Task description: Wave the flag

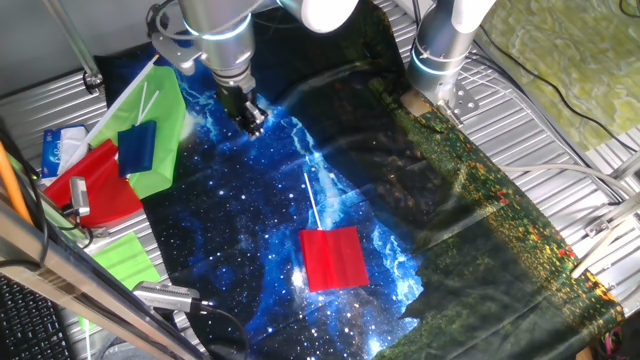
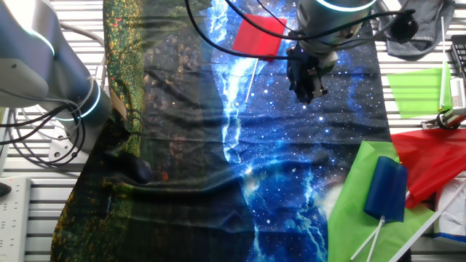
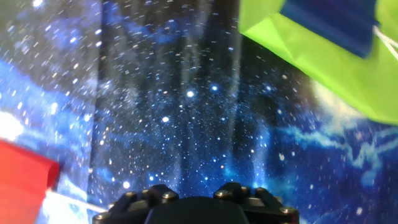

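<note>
The flag, a small red cloth [image 1: 335, 258] on a thin white stick [image 1: 312, 200], lies flat on the starry blue cloth [image 1: 260, 220]. It also shows at the top of the other fixed view [image 2: 258, 36] and at the lower left of the hand view [image 3: 22, 180]. My gripper [image 1: 252, 122] hangs above the blue cloth, up and left of the stick's free end, apart from the flag and holding nothing. In the other fixed view my gripper [image 2: 307, 89] is just right of the stick. Its fingers look close together. The hand view shows the gripper's two fingers.
A lime-green flag [image 1: 150, 130] with a blue flag [image 1: 137, 145] on it lies to the left, partly under a larger red flag [image 1: 95, 185]. Another lime-green flag [image 1: 125, 260] lies at the front left. A second robot arm [image 1: 445, 50] stands at the back right.
</note>
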Action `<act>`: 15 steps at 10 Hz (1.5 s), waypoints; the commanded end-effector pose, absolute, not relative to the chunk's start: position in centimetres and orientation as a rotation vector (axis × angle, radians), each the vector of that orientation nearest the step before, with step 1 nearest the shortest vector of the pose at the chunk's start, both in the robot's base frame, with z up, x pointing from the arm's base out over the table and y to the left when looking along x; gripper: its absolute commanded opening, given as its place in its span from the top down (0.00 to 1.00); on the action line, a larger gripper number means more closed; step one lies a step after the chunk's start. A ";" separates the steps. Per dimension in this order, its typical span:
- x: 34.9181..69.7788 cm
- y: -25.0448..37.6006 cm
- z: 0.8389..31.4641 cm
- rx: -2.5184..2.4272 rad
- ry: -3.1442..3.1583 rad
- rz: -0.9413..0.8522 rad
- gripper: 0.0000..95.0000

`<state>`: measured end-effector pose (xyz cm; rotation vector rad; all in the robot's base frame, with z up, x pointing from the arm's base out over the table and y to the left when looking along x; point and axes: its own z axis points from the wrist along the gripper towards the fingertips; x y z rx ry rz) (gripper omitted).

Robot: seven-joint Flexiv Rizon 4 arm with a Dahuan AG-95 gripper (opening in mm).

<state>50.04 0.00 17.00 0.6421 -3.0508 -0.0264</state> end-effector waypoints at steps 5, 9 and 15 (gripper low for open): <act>50.0 0.0 17.0 0.800 -3.002 -0.026 1.00; 50.0 0.0 17.0 0.825 -2.998 -0.024 1.00; 49.4 0.4 16.8 0.842 -2.988 -0.023 1.00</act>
